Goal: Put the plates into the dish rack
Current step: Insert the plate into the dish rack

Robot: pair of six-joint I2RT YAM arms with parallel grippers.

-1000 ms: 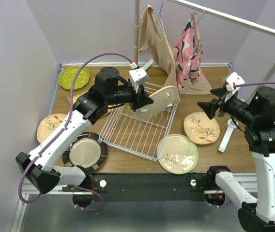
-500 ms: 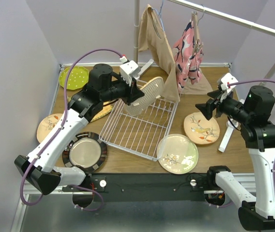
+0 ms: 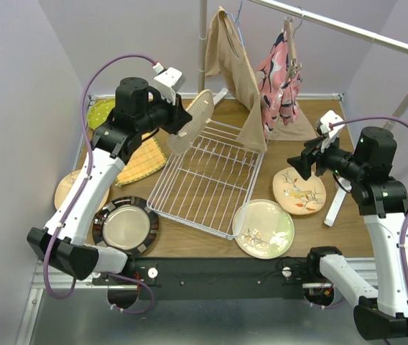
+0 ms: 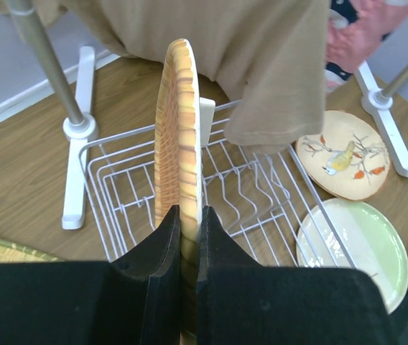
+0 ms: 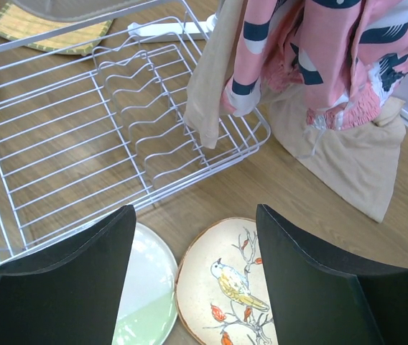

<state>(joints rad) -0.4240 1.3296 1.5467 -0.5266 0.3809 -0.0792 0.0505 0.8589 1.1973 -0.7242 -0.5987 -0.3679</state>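
Six plates counted: lime green dotted plate (image 3: pixel 99 113); tan floral plate (image 3: pixel 65 190); dark-rimmed silvery plate (image 3: pixel 126 226); pale-green floral plate (image 3: pixel 263 228); tan bird plate (image 3: pixel 299 190); ribbed tan plate (image 3: pixel 189 122); one of each, no two alike; one dish rack (image 3: pixel 207 180); one woven mat (image 3: pixel 146 158); two hanging garments, one tan garment (image 3: pixel 234 65) and one pink garment (image 3: pixel 281 68); one rail stand (image 3: pixel 203 36); two arms, left arm (image 3: pixel 89 190) and right arm (image 3: pixel 391 237).
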